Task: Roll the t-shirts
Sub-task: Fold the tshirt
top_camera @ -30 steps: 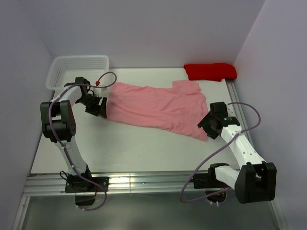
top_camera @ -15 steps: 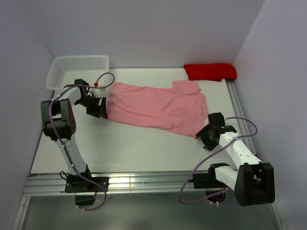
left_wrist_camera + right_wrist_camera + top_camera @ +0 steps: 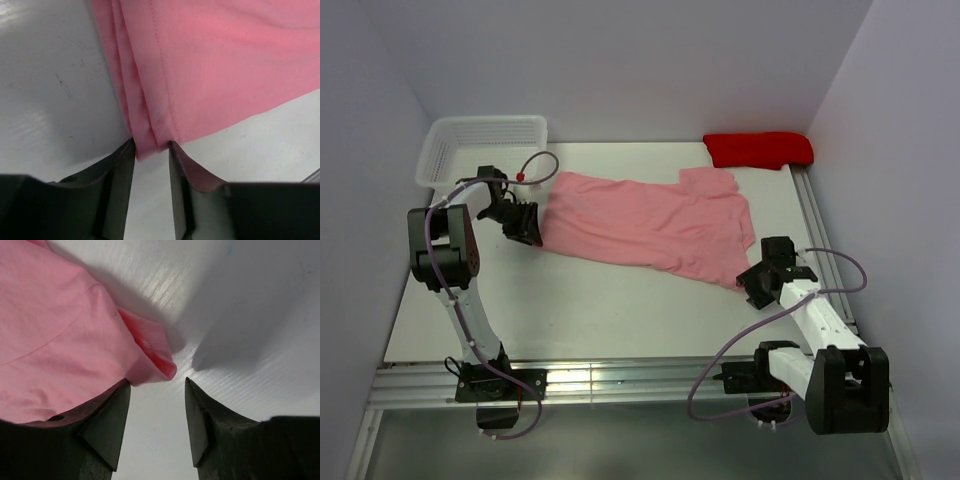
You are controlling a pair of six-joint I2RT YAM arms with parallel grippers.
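Note:
The pink t-shirt [image 3: 640,220] lies flat and folded lengthwise across the white table [image 3: 600,305]. My left gripper [image 3: 525,228] is at the shirt's left end. In the left wrist view the folded corner of the t-shirt [image 3: 225,60] pokes between the tips of the left gripper [image 3: 151,145]. The jaws are partly closed around it and the fabric is not squeezed. My right gripper [image 3: 752,283] sits at the shirt's near right corner. In the right wrist view the curled corner of the t-shirt [image 3: 50,340] lies just ahead of the right gripper [image 3: 155,382], which is open.
A red cloth bundle [image 3: 758,149] lies at the back right corner. A white mesh basket [image 3: 485,122] stands at the back left, just behind the left arm. Side walls stand close on both sides.
The left jaws have narrowed around the shirt's left corner. The right gripper has slid toward the near edge, down to the near right corner, and its jaws have narrowed a little.

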